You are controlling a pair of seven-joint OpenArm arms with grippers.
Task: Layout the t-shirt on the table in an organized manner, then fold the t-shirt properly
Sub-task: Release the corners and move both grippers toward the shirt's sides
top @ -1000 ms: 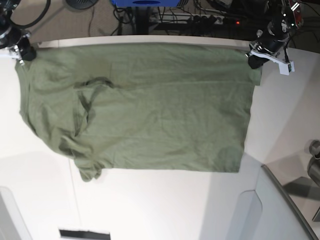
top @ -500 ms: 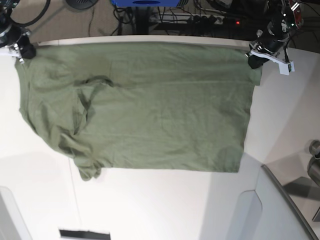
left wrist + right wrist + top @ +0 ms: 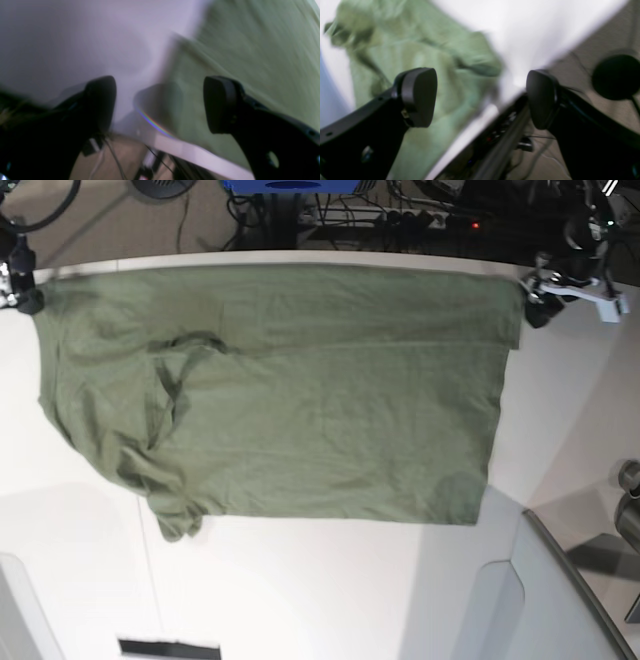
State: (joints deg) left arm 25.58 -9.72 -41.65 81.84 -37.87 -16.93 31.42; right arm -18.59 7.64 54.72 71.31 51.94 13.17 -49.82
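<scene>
The olive-green t-shirt (image 3: 300,400) lies spread on the white table (image 3: 330,590), with its collar toward the left and its hem toward the right. One sleeve is bunched at the near left. My left gripper (image 3: 537,305) hovers just off the shirt's far right corner. In the left wrist view it (image 3: 160,102) is open above the table's far edge, with the t-shirt (image 3: 250,50) beside its right finger. My right gripper (image 3: 24,295) is off the far left corner, and in its wrist view it (image 3: 480,97) is open and empty over the t-shirt (image 3: 420,57).
The table's far edge (image 3: 300,258) runs right behind the shirt, with cables and floor beyond it. A grey panel (image 3: 560,600) stands at the near right corner. A black strip (image 3: 168,648) lies at the near edge. A dark round base (image 3: 616,75) sits on the floor.
Both grippers have opened and let go of the shirt's far corners. Each has moved outward, away from the shirt. The shirt lies as before.
</scene>
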